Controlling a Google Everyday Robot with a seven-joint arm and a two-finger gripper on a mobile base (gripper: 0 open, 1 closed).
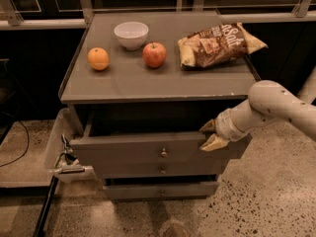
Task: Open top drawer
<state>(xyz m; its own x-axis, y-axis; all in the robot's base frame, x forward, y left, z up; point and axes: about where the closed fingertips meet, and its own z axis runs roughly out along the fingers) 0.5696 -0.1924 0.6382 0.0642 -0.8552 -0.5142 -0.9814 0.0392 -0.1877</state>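
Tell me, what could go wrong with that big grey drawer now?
The gripper is at the right end of the wide grey top drawer, away from its small round knob, so the drawer might twist and jam. A jolt could roll the round orange and red apple off the grey cabinet top.

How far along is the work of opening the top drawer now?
Done: the top drawer already stands pulled out from the cabinet, with a dark gap behind its front. In hand: the pincer is at the front's right end. Left: perhaps pulling further, then withdrawing.
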